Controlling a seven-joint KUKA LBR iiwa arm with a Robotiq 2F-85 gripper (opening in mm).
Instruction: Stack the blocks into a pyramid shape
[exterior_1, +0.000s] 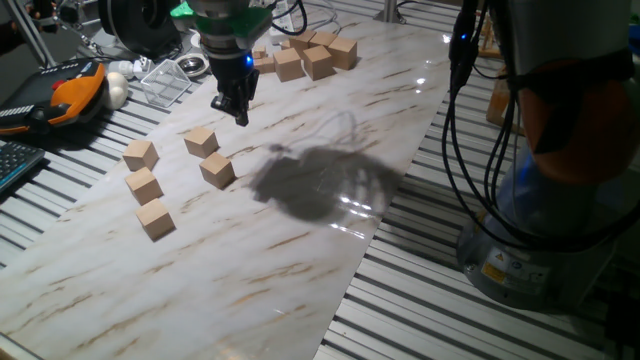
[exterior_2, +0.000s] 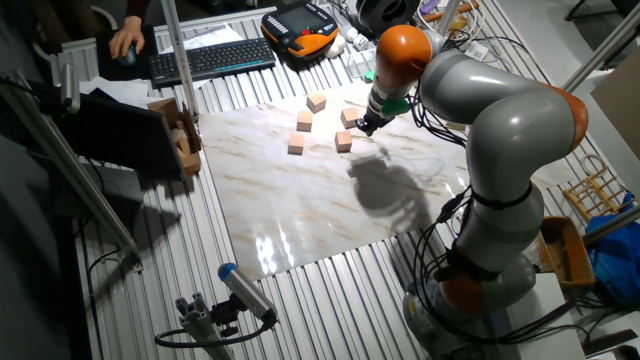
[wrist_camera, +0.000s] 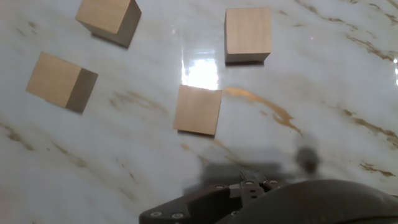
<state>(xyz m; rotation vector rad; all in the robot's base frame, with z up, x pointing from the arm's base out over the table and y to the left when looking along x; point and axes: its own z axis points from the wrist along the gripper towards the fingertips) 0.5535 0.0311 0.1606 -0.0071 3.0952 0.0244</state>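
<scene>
Here my fingers (exterior_1: 241, 113) hang above the table (exterior_1: 300, 250), over five loose blocks (exterior_1: 217, 170) lying apart. They look pressed together, grasping nothing, touching nothing.

4 tan blocks (wrist_camera: 198, 109) lying apart on marble tabletop (wrist_camera: 323, 81), pincer body at bottom edge

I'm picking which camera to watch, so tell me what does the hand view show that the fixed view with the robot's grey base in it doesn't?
Only the hand view shows four cubes close up, lying apart on the marble, such as the middle cube, their faces plain. Only the other fixed view shows the whole arm, the keyboard and the gripper above the board. Both show loose, unstacked cubes on the marble board.
</scene>
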